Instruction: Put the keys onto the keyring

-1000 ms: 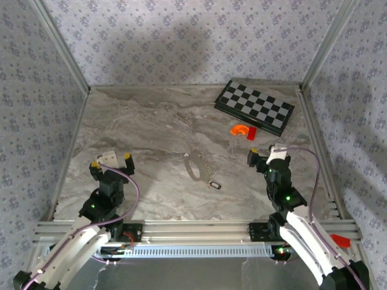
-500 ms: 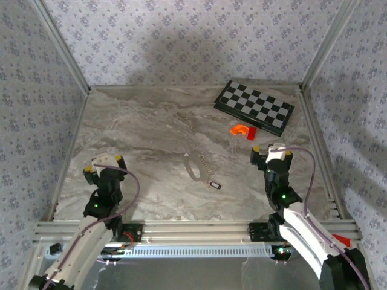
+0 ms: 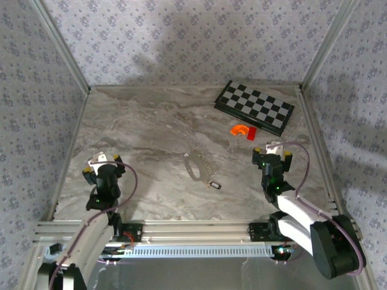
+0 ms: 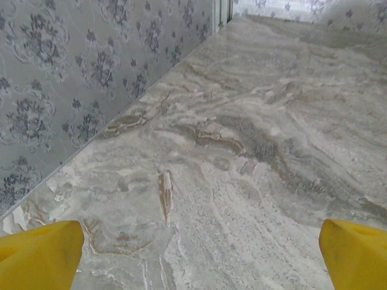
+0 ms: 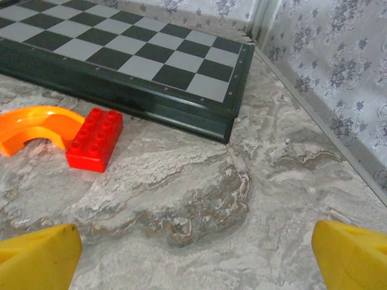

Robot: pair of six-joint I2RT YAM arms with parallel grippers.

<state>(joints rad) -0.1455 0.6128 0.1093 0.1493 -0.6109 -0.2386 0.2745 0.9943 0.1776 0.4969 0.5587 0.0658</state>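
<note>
Left claw [image 3: 104,164] and right claw [image 3: 272,152] both stood released, jaws wide, grasping nothing, low at opposite sides of the worktop [image 3: 145,121]. That probably left the middle free for a reach. Keyring [image 3: 193,165] lay flat mid-worktop, chain alongside. Keys [image 3: 214,185] lay just nearer, apart from the loop, not threaded. Chessboard [image 3: 255,107] case lay closed, contents unknowable. Orange curve [image 3: 240,128] and red brick [image 3: 251,134] sat loose before it.

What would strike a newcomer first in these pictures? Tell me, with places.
The black-and-white chessboard at the far right of the marble table stands out most, with an orange curved piece and a red brick just in front of it. Mid-table lie the silvery keyring and, nearer, the small dark key, between the left gripper and right gripper, both open.
</note>
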